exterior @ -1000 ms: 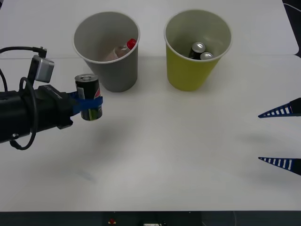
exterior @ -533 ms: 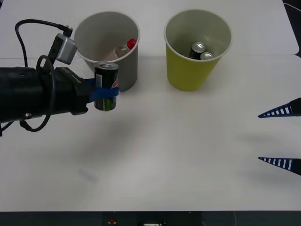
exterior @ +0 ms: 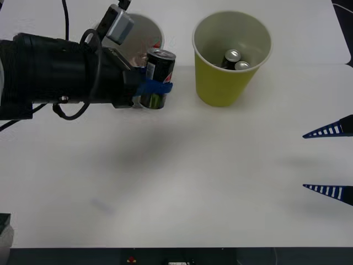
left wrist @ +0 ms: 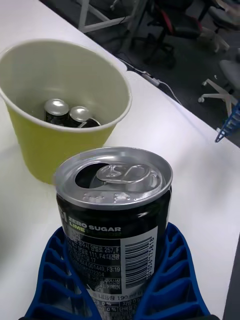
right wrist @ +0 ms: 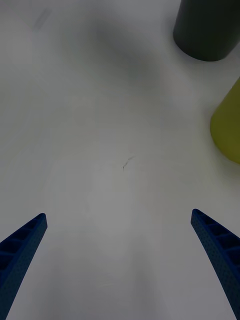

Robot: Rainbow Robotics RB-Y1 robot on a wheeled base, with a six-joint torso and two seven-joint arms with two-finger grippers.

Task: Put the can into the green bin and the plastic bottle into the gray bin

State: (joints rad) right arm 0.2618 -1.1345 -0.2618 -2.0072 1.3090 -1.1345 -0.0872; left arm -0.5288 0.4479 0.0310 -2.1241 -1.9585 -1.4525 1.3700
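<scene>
Two cans [exterior: 236,59] are already seen lying inside the green bin [exterior: 223,88], and a third, the can [exterior: 158,77] of the task, is held upright above the surface [exterior: 193,182] by the left gripper [exterior: 154,88], whose blue fingers [left wrist: 172,280] are clamped around its lower body. The can is carried between the two bins, in front of the gray bin [exterior: 144,25], whose rim is largely hidden behind the left arm; a small red spot at that rim is the cap of the plastic bottle. In the left wrist view the green bin [left wrist: 35,140] is shown just beyond the can [left wrist: 114,220], with the two cans [left wrist: 70,114] at its bottom.

The task is judged to be well advanced: the can is gripped and lifted, and what remains for it is to be brought over the green bin's mouth and released. The bottle is settled in the gray bin.

The right gripper [exterior: 330,160] is parked at the right edge of the surface, its fingers [right wrist: 22,250] spread wide apart and holding nothing.

Count: three cans, two bins, two grippers.
</scene>
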